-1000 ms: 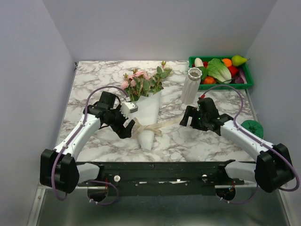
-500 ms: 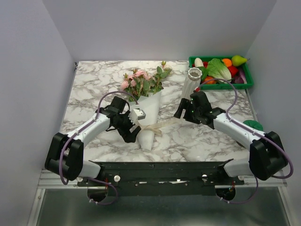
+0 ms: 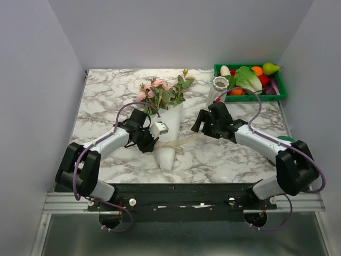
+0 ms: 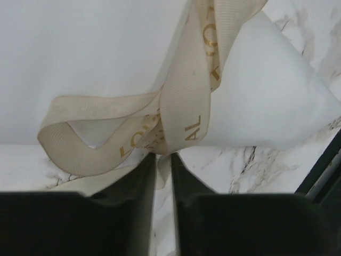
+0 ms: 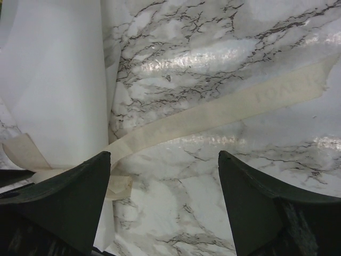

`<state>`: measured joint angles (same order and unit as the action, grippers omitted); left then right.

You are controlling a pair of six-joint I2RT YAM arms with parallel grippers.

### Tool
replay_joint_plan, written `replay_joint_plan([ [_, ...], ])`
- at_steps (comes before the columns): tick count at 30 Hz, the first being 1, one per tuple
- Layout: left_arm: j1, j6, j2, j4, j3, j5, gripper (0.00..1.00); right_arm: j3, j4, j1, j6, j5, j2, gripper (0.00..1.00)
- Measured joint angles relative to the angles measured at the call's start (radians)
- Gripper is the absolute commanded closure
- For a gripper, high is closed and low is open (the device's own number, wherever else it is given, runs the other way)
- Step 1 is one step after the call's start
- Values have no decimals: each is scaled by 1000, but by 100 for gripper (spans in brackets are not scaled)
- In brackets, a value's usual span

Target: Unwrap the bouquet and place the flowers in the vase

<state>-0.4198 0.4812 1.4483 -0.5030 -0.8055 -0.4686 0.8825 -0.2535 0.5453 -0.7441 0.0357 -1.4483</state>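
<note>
The bouquet [image 3: 162,109] lies on the marble table, its pink flowers [image 3: 159,92] pointing away and its white paper cone [image 3: 169,136] [image 4: 96,58] pointing toward the arms. A cream ribbon [image 4: 181,106] with gold letters is tied round the cone. My left gripper [image 3: 152,140] [image 4: 163,157] is shut on a piece of that ribbon at the cone's left side. One long ribbon tail [image 5: 224,109] [image 3: 189,140] runs flat across the table to the right. My right gripper [image 3: 198,124] [image 5: 162,160] hangs open above that tail, holding nothing. The white ribbed vase [image 3: 218,85] stands behind the right arm, partly hidden.
A green tray [image 3: 281,92] holding toy vegetables and fruit sits at the back right corner. A green round roll [image 3: 288,143] lies near the right edge beside the right arm. Grey walls close in the table on three sides.
My left gripper moved right to the cone and closed from wide open onto the ribbon. The right arm swung left, away from the vase, over the ribbon tail.
</note>
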Motion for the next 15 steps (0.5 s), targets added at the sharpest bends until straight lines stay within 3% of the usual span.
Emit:
replay_joint_plan([
  [2,-3,0,11,10,0,2,100,16,6,11,-8,1,-27,12],
  [9,0,1,10,5,2,36,100,109,22,58,-43,1,-155,12],
  [15,66,17,-82,-48,-1,58,100,180,38,97,-89,-3,-241,12],
])
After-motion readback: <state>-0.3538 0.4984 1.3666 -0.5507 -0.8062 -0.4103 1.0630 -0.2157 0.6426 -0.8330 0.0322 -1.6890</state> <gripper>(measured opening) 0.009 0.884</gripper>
